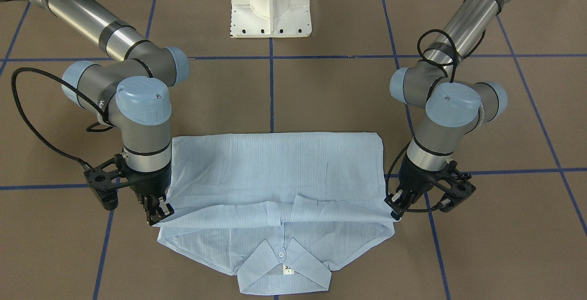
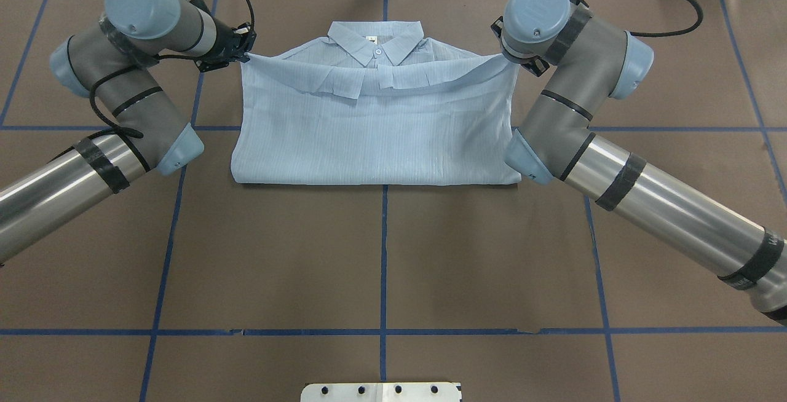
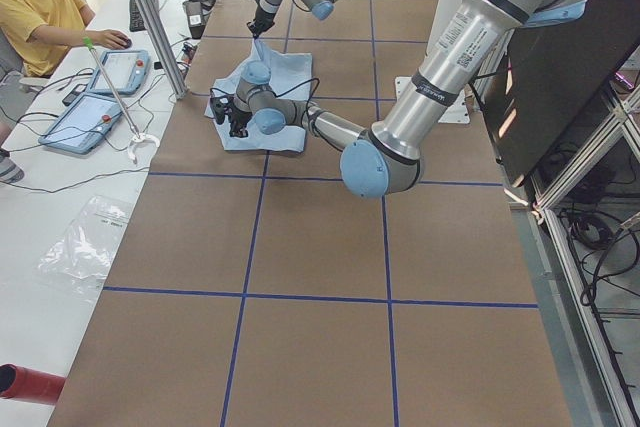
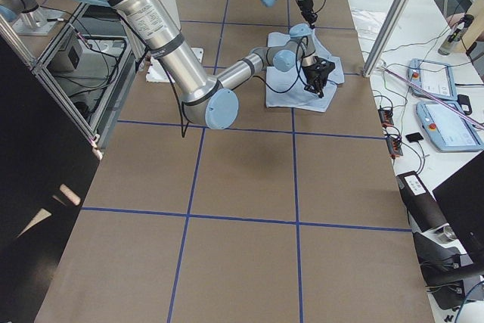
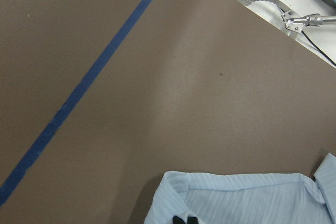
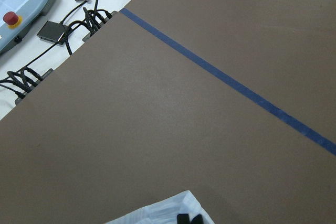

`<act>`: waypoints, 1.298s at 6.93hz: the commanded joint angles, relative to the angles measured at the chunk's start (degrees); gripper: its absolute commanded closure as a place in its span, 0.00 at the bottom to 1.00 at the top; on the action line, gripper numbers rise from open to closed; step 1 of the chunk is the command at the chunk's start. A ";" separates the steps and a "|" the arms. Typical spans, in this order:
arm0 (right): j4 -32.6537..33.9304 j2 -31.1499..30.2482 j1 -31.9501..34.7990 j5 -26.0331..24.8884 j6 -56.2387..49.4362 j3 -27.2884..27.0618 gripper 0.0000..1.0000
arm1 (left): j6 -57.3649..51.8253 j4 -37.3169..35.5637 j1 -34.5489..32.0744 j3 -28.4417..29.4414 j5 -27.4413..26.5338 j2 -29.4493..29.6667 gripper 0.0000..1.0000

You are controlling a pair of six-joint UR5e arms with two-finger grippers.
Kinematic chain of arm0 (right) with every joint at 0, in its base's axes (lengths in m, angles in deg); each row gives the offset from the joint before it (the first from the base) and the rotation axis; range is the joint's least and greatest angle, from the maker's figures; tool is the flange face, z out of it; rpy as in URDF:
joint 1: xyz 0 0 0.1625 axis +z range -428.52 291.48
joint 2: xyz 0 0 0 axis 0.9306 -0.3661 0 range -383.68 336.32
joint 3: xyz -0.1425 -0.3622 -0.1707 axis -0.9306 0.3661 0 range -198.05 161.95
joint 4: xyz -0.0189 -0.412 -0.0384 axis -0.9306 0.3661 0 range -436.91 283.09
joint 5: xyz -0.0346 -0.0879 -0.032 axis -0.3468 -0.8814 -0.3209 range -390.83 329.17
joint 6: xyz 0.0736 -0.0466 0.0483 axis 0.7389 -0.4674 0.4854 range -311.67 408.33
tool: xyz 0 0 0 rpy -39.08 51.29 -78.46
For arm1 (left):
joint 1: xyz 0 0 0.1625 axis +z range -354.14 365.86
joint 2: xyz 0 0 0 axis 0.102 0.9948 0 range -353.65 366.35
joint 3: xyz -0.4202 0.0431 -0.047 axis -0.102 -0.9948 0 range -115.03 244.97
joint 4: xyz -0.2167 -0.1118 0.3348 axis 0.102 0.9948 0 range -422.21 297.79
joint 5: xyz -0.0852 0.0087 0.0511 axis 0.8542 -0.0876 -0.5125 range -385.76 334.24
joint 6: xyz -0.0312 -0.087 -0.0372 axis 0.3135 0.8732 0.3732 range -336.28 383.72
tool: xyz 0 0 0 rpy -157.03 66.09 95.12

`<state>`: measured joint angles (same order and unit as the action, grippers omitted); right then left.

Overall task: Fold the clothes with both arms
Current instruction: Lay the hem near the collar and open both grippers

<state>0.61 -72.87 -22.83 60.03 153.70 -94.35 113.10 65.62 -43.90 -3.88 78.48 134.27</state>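
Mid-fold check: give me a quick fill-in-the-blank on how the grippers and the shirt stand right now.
The number of grippers shut on the shirt is ___.
The left gripper and the right gripper each pinch a ___ of its folded-over layer.
The buttoned part that shows the neck label is the ___.
The tape lines on the brown table are ___.
Missing words: two; corner; collar; blue.

Both wrist views' lower edges cut off the shirt (image 5: 247,200)
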 commanded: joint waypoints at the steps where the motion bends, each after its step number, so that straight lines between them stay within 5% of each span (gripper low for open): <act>1: -3.92 0.06 -0.08 -0.24 -0.16 2.89 1.00 | 0.00 1.36 0.10 2.92 -1.66 1.10 1.00; 5: -5.27 0.23 -0.34 -0.25 -0.16 4.05 1.00 | 0.18 1.72 0.28 3.46 -1.94 1.54 0.84; 6: -6.92 0.15 -0.43 -0.16 -0.16 4.40 0.88 | 0.26 1.72 0.28 3.46 -1.94 1.46 0.80; 7: -7.38 0.67 -0.43 0.02 -0.59 5.53 0.66 | 0.35 1.98 0.28 3.46 -1.94 1.11 0.75; 8: -7.99 0.67 -0.43 -0.07 -0.60 5.81 0.57 | 0.44 3.55 0.28 3.38 -1.94 0.93 0.72; 9: -8.00 0.67 -0.43 -0.24 -0.60 5.72 0.46 | 0.18 4.26 0.19 3.11 -1.85 0.58 0.53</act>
<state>-7.09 -72.25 -23.25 59.93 153.15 -88.78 113.44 68.87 -43.63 -0.54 76.56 135.20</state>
